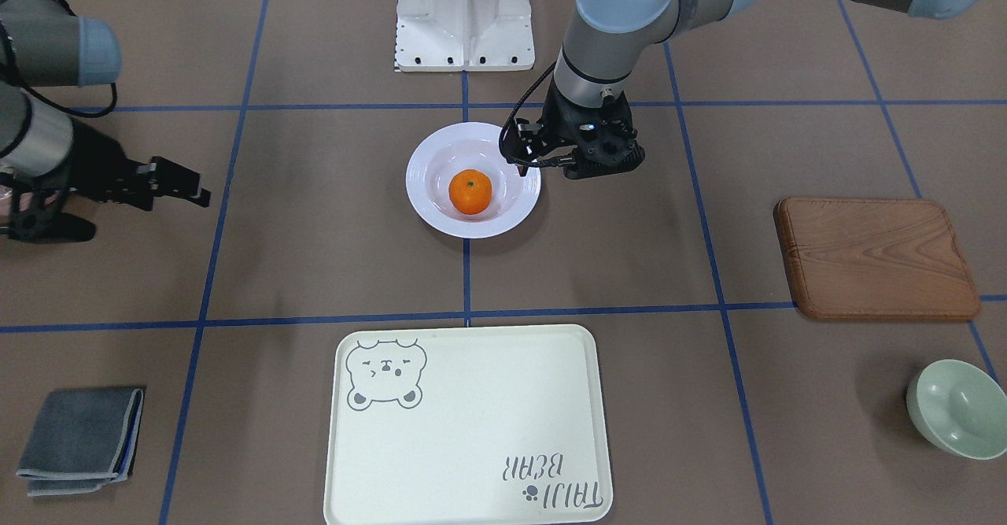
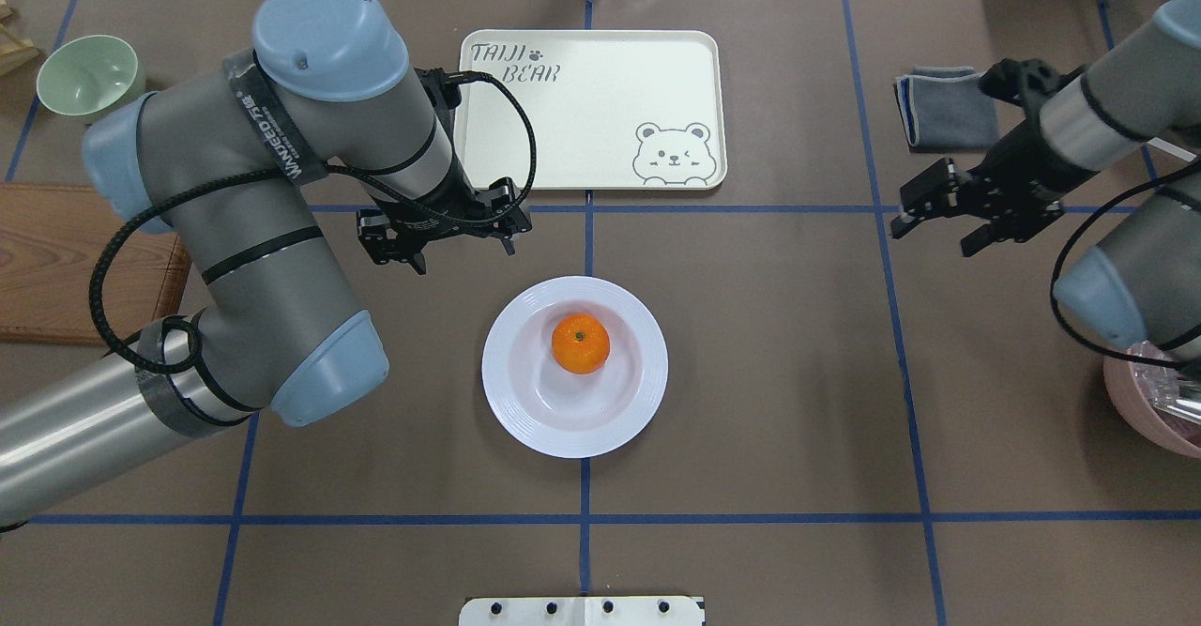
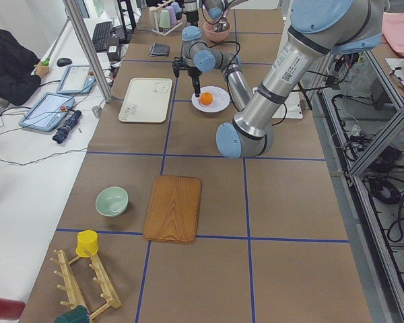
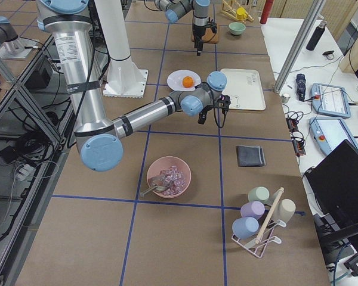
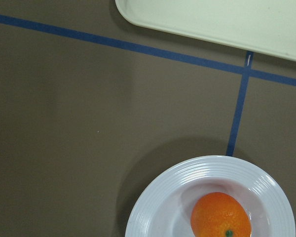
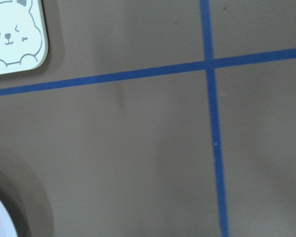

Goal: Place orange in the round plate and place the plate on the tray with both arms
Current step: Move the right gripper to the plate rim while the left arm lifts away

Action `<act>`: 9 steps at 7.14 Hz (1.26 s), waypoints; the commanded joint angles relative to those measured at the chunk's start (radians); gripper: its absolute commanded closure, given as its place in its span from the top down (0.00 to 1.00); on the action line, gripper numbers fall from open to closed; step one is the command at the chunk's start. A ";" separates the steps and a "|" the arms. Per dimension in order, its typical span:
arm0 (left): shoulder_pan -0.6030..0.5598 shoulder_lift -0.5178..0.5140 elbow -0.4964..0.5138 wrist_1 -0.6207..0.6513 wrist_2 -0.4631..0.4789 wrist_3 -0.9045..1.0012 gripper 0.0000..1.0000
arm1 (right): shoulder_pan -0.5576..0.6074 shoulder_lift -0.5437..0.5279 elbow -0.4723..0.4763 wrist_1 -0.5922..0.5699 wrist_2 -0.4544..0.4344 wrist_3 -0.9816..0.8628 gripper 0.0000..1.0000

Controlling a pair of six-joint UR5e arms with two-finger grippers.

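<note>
Long work table under matte brown cover (image 2: 798,373), split into rectangles by blue tape lines (image 2: 588,241). Silver aluminium frame post (image 3: 87,47) rises at table's edge on operators' side. Beyond it, white side desk (image 3: 27,175) carrying two pale-blue-cased tablets (image 3: 47,111), black keyboard (image 3: 102,35), black mouse (image 3: 65,62). Person in dark top (image 3: 10,64) sits at that desk. On table's other side, open metal framing over grey floor (image 3: 397,256), black cables lying loose there. Light even, from above; shadows soft and short.
</note>
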 commanded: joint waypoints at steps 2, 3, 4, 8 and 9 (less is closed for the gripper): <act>-0.032 0.041 -0.005 0.000 -0.002 0.002 0.98 | -0.210 0.091 -0.080 0.270 -0.159 0.322 1.00; -0.033 0.041 -0.004 0.000 -0.002 0.002 0.98 | -0.231 0.110 -0.082 0.272 -0.165 0.322 1.00; -0.033 0.042 -0.004 -0.002 -0.002 0.002 0.98 | -0.248 0.120 -0.088 0.273 -0.181 0.320 1.00; -0.033 0.054 0.001 -0.003 0.000 0.003 0.98 | -0.344 0.156 -0.148 0.451 -0.286 0.331 1.00; -0.035 0.056 0.001 -0.002 0.000 0.020 0.98 | -0.367 0.162 -0.152 0.477 -0.320 0.345 1.00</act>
